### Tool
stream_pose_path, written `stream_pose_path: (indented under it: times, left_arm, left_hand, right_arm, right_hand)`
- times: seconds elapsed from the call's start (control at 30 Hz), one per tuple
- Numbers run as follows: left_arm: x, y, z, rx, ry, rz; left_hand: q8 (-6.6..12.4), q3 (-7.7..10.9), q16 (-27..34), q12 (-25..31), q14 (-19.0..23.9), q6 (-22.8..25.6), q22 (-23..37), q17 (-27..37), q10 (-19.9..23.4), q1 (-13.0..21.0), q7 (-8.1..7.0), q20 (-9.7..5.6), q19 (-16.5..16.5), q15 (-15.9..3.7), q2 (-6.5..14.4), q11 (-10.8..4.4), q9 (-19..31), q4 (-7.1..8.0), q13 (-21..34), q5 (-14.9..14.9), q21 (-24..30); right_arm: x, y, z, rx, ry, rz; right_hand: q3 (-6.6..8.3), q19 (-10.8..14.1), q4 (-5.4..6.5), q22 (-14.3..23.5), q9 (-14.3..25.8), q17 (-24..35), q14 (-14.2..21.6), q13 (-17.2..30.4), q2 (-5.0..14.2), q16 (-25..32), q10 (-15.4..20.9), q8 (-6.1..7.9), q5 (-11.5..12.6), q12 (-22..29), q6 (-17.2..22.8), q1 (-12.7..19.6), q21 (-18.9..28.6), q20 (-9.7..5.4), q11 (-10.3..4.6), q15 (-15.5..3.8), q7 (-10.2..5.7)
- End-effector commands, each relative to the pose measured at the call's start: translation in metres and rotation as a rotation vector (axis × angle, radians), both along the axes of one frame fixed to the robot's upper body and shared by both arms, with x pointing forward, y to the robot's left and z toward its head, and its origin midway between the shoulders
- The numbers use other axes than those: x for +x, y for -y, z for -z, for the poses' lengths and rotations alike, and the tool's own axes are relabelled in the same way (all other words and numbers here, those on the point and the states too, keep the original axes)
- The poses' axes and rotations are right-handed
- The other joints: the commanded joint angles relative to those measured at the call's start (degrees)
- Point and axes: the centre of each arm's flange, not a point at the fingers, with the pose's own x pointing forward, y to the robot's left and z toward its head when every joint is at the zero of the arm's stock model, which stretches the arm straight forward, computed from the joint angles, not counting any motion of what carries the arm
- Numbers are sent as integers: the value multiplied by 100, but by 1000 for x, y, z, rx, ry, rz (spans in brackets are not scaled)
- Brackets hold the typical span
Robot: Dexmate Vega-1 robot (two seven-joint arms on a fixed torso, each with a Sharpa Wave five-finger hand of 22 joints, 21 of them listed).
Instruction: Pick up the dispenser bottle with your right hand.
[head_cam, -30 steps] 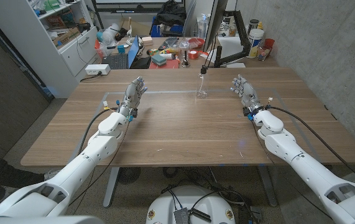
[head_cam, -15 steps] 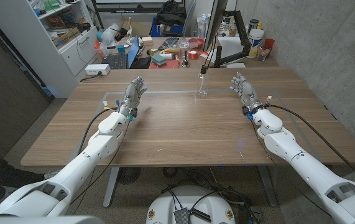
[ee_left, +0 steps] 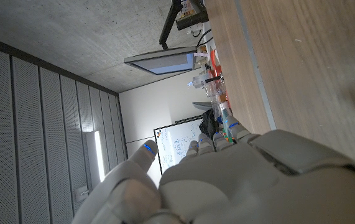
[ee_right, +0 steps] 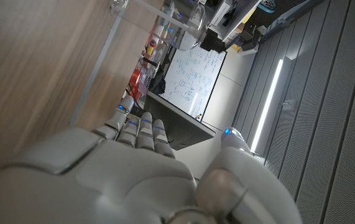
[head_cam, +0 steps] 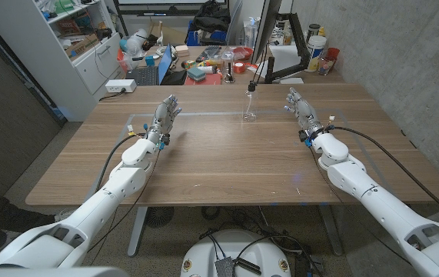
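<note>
Right hand (head_cam: 299, 108) standing over the wooden table (head_cam: 227, 154), fingers spread and holding nothing, clear dispenser bottle (head_cam: 250, 105) standing upright well apart toward the far middle, left hand (head_cam: 165, 117) also spreading, empty.

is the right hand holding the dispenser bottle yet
No, in the head view the right hand is open and apart from the clear dispenser bottle, which stands upright on the table.
</note>
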Motion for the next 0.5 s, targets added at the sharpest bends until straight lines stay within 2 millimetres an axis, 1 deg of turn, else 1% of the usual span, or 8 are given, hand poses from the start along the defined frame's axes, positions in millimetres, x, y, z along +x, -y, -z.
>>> stream_pose_path:
  times: [0.03, 0.27, 0.5]
  left_arm:
    - [-1, -1, 3, -1, -4, -3]
    - [-2, -1, 4, -2, -5, -4]
    - [-2, -3, 4, -3, -5, -7]
  left_hand:
    - [24, 37, 33, 25, -357, -174, 14, 7, -37, -7, -10, -401, -381, -10, 624, 14, 32, 0, 29, 38, 15]
    - [23, 36, 34, 24, -355, -178, 14, 8, -41, -7, -8, -394, -385, -4, 622, 13, 32, 0, 29, 37, 12]
    - [25, 36, 35, 24, -352, -177, 14, 8, -42, -7, -6, -391, -380, -4, 620, 15, 32, -1, 29, 37, 12]
  right_arm:
    - [-2, -5, -5, -49, 13, 32]
    - [-3, -9, -8, -84, 21, 59]
    - [-4, -12, -12, -112, 24, 91]
  right_hand:
    - [15, 24, -69, 13, 31, 20, -21, 9, -68, -10, -44, -22, 33, -24, -44, 58, -57, -171, 27, 64, 147]
    - [-2, 30, -147, 13, 33, 21, -52, 11, -135, -14, -96, -21, 48, -34, -107, 148, -109, -142, 65, 95, 178]
    - [-12, 44, -193, 14, 34, 22, -53, 12, -176, -10, -102, -13, 58, -29, -127, 202, -136, -140, 84, 106, 201]
